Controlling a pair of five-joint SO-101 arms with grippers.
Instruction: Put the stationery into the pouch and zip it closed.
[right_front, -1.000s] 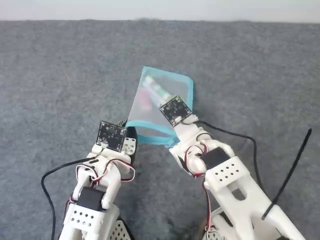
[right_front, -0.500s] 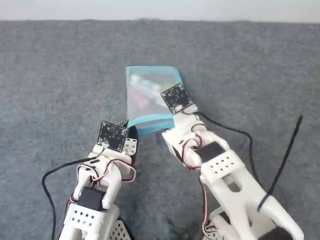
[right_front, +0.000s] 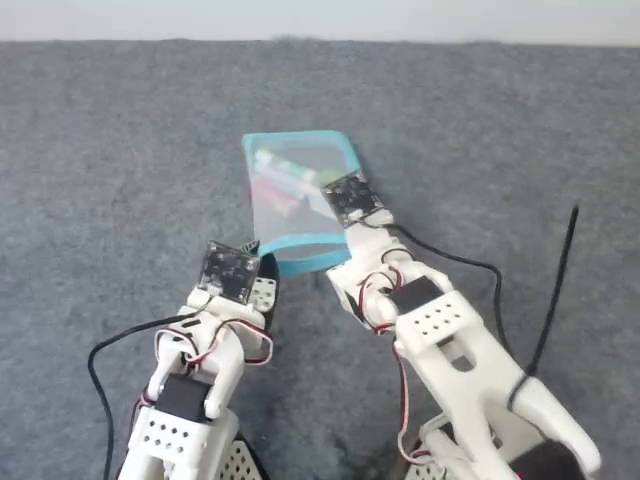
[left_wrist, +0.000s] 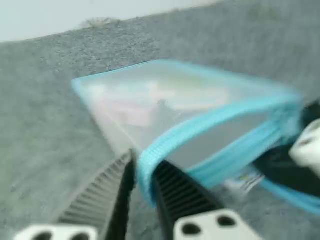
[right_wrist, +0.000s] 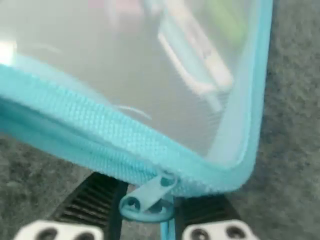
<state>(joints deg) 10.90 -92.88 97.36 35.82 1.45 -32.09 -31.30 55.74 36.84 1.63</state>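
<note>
A rough grey carpet-like mat (right_front: 120, 150) covers the table, with a strip of pale wall (right_front: 320, 18) along the 12 o'clock edge of the high view. The left gripper (left_wrist: 142, 172) has its ribbed black fingers (left_wrist: 117, 187) pinched nearly together on the woven teal edge at one corner of the translucent frosted pouch with teal trim (right_front: 295, 190), so that the fabric band stands up between them. The right gripper (right_wrist: 150, 200) is closed to a narrow gap on the teal zipper pull (right_wrist: 149, 196), which sits at the end of the teal zipper band (right_wrist: 90, 135), just short of the pouch's rounded corner. In the high view the pouch lies flat on the mat a little toward 11 o'clock from the middle, its zipper side facing 6 o'clock toward both arms. Blurred pink, green and white stationery (right_front: 285, 185) shows through its clear wall, inside the pouch. The white left arm (right_front: 200, 360) comes in from 7 o'clock and meets the pouch's 7 o'clock corner; the white right arm (right_front: 440, 340) comes in from 5 o'clock and meets the 5 o'clock corner. A thin black cable (right_front: 555, 290) rises at 4 o'clock beside the right arm.
</note>
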